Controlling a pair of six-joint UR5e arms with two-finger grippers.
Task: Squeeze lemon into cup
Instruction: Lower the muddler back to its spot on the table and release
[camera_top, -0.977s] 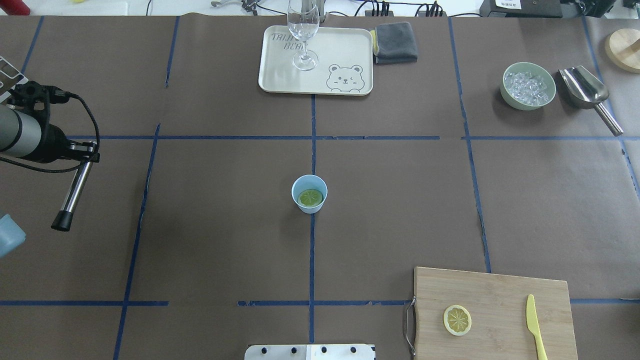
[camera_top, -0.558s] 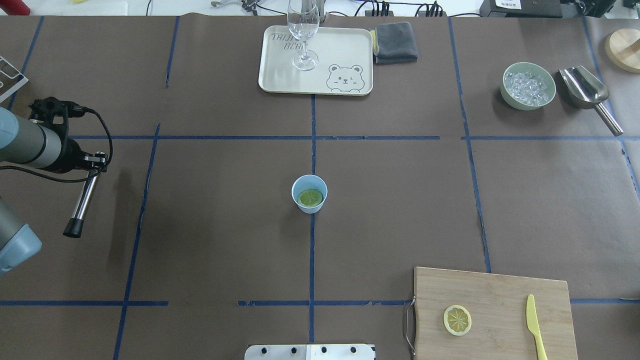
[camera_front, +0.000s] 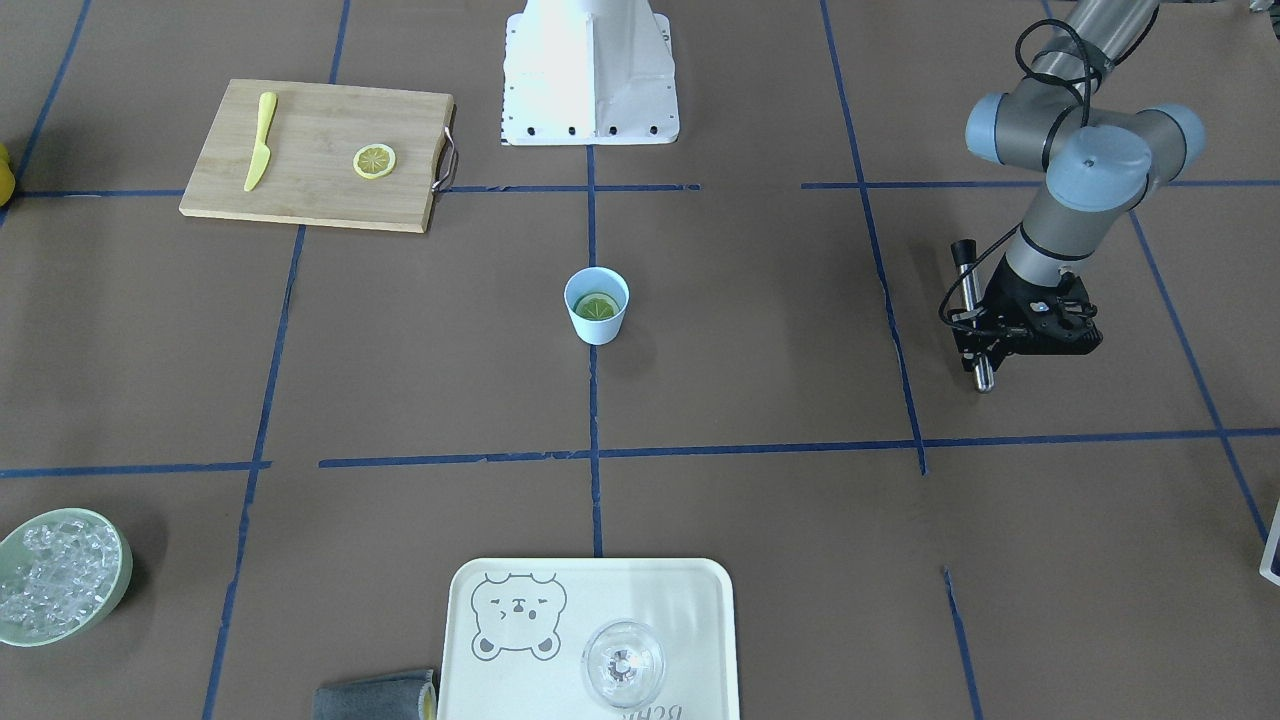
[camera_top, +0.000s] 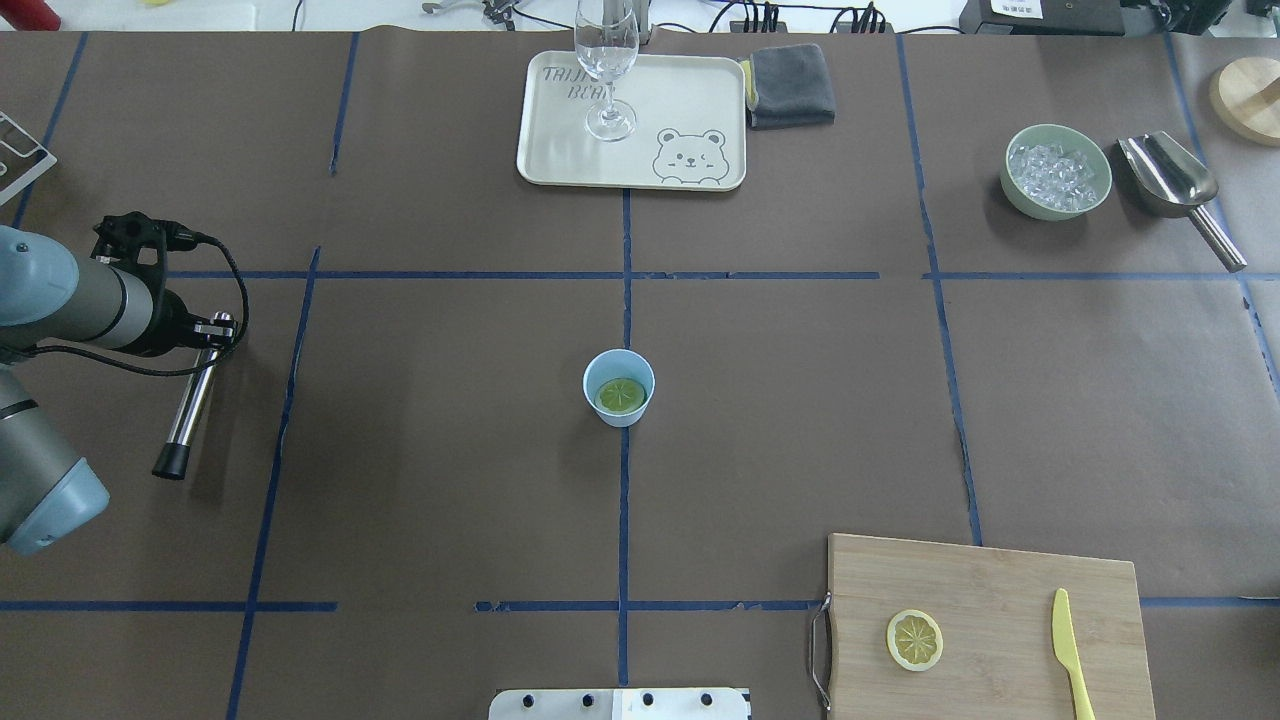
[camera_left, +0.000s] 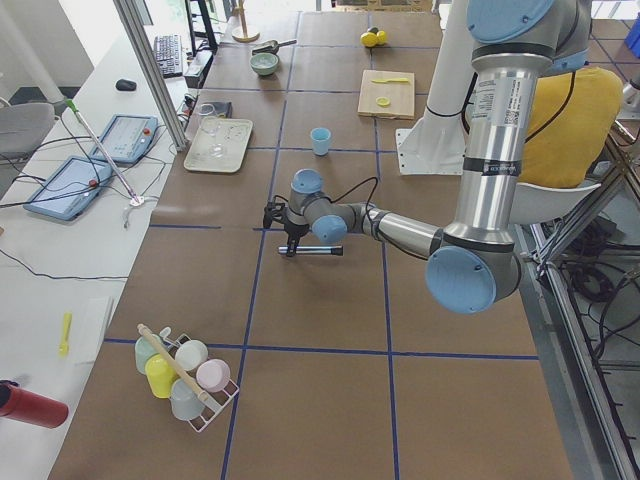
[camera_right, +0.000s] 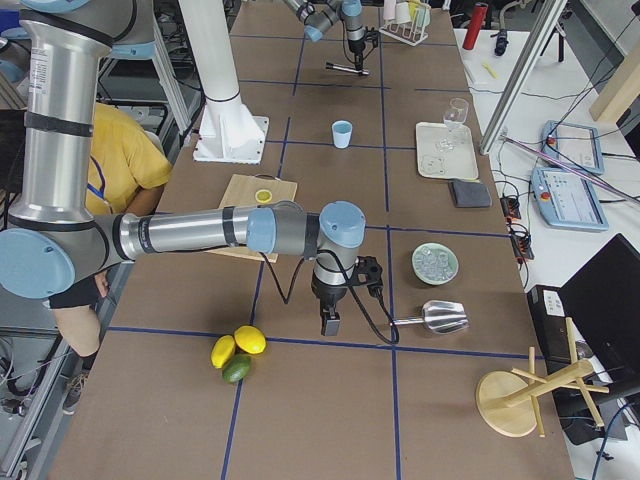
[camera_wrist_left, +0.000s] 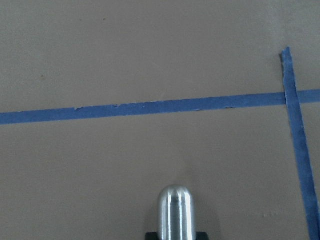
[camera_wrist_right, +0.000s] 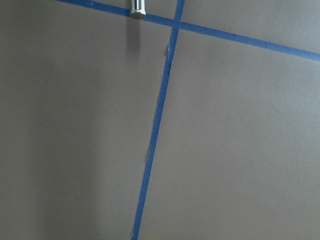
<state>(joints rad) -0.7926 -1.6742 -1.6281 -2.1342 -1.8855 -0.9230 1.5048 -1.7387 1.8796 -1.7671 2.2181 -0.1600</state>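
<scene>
The pale blue cup (camera_top: 619, 388) stands at the table's middle, also in the front-facing view (camera_front: 597, 305). A greenish-yellow lemon slice (camera_top: 620, 396) lies flat inside it. A second lemon slice (camera_top: 914, 640) lies on the wooden cutting board (camera_top: 985, 590). My left gripper (camera_top: 212, 330) is far to the left of the cup, shut on one end of a metal rod (camera_top: 190, 400) with a black tip, held level above the table. My right gripper (camera_right: 330, 322) shows only in the exterior right view, high above the table near the scoop's handle. I cannot tell whether it is open.
A yellow knife (camera_top: 1070, 650) lies on the board. A tray (camera_top: 700, 100) with a clear glass (camera_top: 606, 60) and a grey cloth (camera_top: 792, 85) are at the back. A green bowl of ice (camera_top: 1056, 172) and a metal scoop (camera_top: 1175, 185) are at the back right.
My left arm has moved down, carrying the metal rod with it. The cup and both lemon slices have not moved.
</scene>
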